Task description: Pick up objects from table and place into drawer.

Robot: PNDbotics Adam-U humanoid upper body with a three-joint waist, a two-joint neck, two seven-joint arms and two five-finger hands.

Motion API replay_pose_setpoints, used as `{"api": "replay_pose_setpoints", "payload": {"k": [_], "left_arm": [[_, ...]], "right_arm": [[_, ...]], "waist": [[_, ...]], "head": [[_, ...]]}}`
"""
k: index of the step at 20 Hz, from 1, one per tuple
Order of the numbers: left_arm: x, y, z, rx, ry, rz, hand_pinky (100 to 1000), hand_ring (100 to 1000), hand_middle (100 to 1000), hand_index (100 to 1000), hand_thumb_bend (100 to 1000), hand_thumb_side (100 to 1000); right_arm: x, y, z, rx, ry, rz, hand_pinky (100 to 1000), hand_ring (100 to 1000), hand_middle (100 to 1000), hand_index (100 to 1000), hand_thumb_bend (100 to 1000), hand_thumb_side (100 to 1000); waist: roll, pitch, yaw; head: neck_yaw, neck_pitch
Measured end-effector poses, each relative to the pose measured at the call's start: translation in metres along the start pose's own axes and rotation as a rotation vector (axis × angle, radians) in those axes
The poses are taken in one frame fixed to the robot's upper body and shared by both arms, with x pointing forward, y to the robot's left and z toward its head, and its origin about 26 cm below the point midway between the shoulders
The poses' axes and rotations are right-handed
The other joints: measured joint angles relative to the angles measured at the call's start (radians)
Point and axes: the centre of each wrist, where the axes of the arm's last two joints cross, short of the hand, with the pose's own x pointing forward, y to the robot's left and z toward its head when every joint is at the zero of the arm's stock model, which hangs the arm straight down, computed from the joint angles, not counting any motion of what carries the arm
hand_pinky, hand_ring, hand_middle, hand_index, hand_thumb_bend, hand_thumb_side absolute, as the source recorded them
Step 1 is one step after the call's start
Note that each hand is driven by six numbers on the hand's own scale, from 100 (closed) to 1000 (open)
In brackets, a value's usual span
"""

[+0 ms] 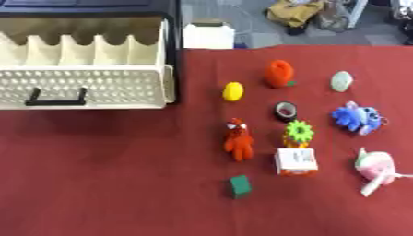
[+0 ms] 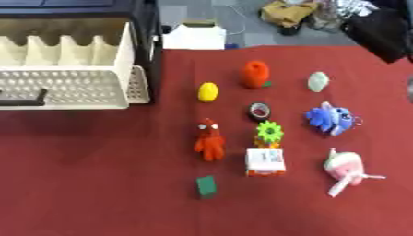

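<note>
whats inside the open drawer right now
The drawer shows only cream dividers splitting it into slots; no objects are visible in them. The perforated front wall hides the slot bottoms, so low items there cannot be ruled out.

The open cream plastic drawer [image 1: 89, 69] with perforated front runs off the picture's left edge, so its left end is unseen; in the right eye view its black handle [image 2: 24, 97] is cut too. Right of the drawer, the small orange-and-white box [image 1: 296, 162] bears print too blurred to read.
</note>
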Motion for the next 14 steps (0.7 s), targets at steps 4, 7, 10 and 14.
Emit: {"api": "replay_pose_setpoints", "payload": {"k": [4,7,10,14], "left_arm": [[-0.0021,-0.0042,0.0027,0.007,0.014,0.031,100,100,100,862,497,1000],[-0.003,-0.0048,0.0034,0.025,0.019,0.051,100,100,100,864,498,1000],[-0.0044,-0.0054,0.0045,0.032,0.025,0.058,100,100,100,863,497,1000],[-0.0054,-0.0062,0.0055,0.034,0.031,0.061,100,100,100,860,492,1000]], "right_arm": [[0.0016,-0.0011,-0.0014,0.049,-0.033,0.027,726,807,796,846,117,1000],[0.0031,-0.0013,-0.002,0.11,-0.068,0.046,745,827,816,862,162,1000],[0.005,-0.0011,-0.0026,0.188,-0.113,0.061,769,848,836,877,214,1000],[0.0084,-0.0013,-0.0042,0.302,-0.186,0.077,800,877,864,910,266,980]], "waist": [[0.0,-0.002,-0.001],[0.001,-0.006,-0.001],[0.002,-0.007,0.0],[0.002,-0.011,0.0]], "head": [[-0.004,0.002],[-0.004,0.002],[-0.003,0.002],[0.002,0.003]]}}
